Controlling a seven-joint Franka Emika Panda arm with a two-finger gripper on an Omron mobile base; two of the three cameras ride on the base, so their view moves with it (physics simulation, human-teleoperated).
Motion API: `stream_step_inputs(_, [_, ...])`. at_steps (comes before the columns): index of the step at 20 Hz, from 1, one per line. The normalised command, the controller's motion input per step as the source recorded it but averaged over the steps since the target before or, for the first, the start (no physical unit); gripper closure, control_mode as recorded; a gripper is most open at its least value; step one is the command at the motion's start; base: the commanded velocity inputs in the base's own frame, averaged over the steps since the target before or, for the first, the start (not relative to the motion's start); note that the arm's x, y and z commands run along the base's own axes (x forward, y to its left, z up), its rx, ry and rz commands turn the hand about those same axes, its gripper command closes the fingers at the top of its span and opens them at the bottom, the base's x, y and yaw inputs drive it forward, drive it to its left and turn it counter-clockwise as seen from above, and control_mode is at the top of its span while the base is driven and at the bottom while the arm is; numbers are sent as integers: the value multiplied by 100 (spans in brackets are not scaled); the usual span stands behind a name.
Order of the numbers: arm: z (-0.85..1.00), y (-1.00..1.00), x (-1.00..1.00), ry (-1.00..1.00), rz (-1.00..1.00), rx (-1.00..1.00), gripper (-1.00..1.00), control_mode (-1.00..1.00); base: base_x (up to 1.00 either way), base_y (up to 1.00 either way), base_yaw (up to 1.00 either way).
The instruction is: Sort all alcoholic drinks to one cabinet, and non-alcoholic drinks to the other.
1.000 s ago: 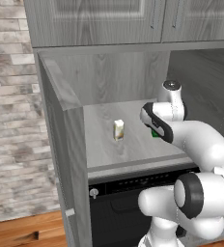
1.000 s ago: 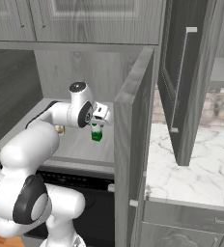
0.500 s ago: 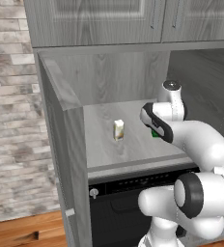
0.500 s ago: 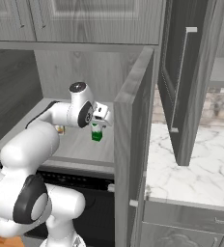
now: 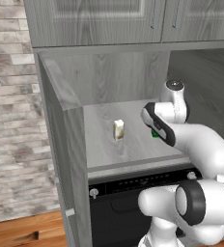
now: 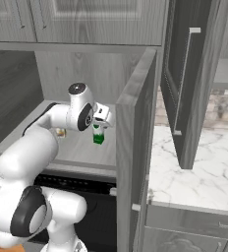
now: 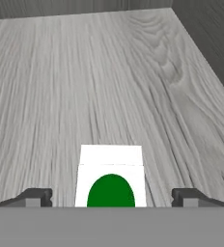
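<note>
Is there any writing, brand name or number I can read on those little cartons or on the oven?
None can be read.
Green and white carton: a plain green oval, no letters.
Cream-yellow carton: too small to tell.
Oven control strip: tiny pale marks, too blurred to read.

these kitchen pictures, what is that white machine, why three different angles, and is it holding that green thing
The white machine is a robot arm on a base that can drive, in a rendered kitchen. Two pictures come from cameras on that base, behind the arm to its left and right. The third comes from a camera on the hand, looking along its two dark fingers.

The arm reaches into a grey cabinet niche above a black oven. On the niche's shelf stand two small drink cartons: a cream-yellow one and a green and white one. The gripper is open, with the green and white carton standing between its fingers, not gripped.
</note>
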Motion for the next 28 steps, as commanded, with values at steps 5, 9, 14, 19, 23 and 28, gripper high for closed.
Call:
stream_step_inputs(5, [14,0,-26,-13,0,0,-100,-100,0,0,0])
stream_step_inputs(9, [8,0,-26,-10,0,0,-100,-100,0,0,0])
stream_step_inputs(14, [10,0,-31,-11,0,0,-100,-100,0,0,0])
stream_step_inputs(19, [17,0,-30,-11,-1,0,-100,-100,0,0,0])
stream_step_inputs(23, [22,0,-27,-12,-1,0,-100,-100,0,0,0])
stream_step_inputs(28, [25,0,-31,-11,-1,0,-100,-100,0,0,0])
